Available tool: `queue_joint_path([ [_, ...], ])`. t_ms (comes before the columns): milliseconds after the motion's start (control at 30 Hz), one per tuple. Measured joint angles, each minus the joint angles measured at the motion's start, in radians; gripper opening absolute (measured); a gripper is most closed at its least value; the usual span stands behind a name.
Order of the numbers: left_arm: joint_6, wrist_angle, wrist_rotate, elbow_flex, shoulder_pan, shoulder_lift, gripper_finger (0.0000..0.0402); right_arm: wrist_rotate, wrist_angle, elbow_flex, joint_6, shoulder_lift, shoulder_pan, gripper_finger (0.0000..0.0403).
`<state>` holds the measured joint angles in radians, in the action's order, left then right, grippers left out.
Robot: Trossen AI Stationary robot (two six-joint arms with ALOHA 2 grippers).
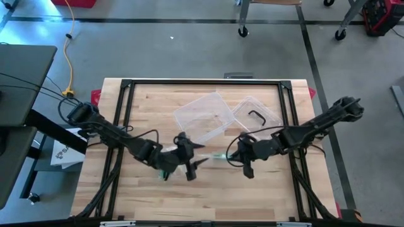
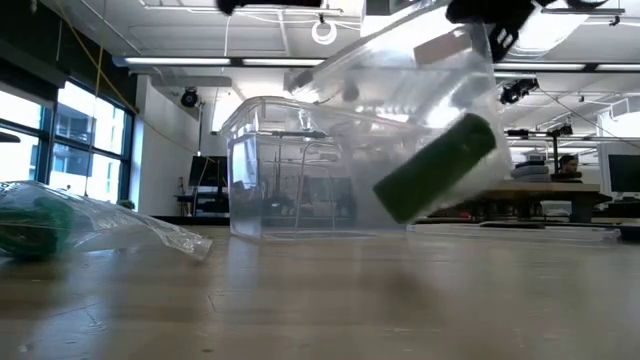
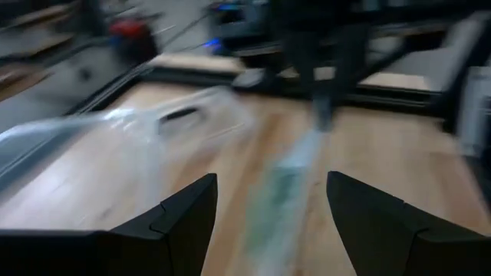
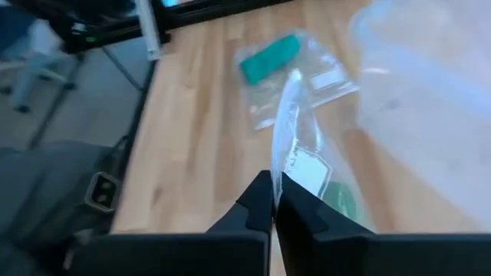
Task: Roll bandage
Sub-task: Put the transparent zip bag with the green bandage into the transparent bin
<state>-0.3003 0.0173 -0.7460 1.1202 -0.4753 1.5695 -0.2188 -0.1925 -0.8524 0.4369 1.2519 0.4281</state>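
The right end effector (image 4: 272,201) is pinching the bandage bag (image 4: 295,157); lifting it steadily should keep it from slipping while the left end effector (image 3: 268,211) is waiting, released.

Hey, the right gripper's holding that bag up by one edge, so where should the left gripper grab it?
Probably the bag's loose end, opposite the shut right gripper, coming in level from the left. The bag hangs slanted from its pinched edge, with the green roll weighing it down, and it stretches toward the open left gripper.
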Motion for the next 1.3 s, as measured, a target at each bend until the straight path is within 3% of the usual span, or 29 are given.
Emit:
queue_joint_path([
  [67, 0.082, -0.077, 0.066, 0.0, 0.01, 0.015, 0.0241, -0.034, -0.046, -0.044, -0.022, 0.008, 0.004, 0.0001],
  [233, 0.183, -0.17, 0.069, 0.0, 0.039, 0.08, 0.0241, -0.05, -0.049, -0.075, -0.08, 0.011, 0.005, 0.0],
  [367, 0.207, -0.213, 0.069, -0.001, 0.05, 0.146, 0.0241, -0.055, -0.047, -0.076, -0.087, 0.011, 0.005, 0.0],
  [500, 0.195, -0.22, 0.138, -0.001, 0.052, 0.196, 0.0237, -0.056, -0.051, -0.076, -0.081, 0.011, 0.007, 0.0],
  [600, 0.149, -0.23, 0.202, -0.001, 0.052, 0.213, 0.0205, -0.057, -0.051, -0.076, -0.083, 0.011, 0.007, 0.0],
  [733, 0.091, -0.213, 0.231, -0.001, 0.058, 0.206, 0.0114, -0.058, -0.052, -0.076, -0.081, 0.011, 0.007, 0.0],
  [867, 0.07, -0.077, 0.239, 0.036, 0.063, 0.147, 0.0015, -0.059, -0.069, -0.076, -0.065, 0.01, 0.009, 0.0001],
  [1100, -0.06, 0.412, 0.12, 0.281, 0.122, 0.059, 0.0002, -0.092, -0.218, -0.076, 0.053, -0.056, 0.024, 0.0022],
  [1300, -0.035, 0.5, 0.067, 0.419, 0.287, 0.053, 0.0001, -0.236, -0.268, -0.076, 0.058, -0.086, 0.085, 0.0028],
])
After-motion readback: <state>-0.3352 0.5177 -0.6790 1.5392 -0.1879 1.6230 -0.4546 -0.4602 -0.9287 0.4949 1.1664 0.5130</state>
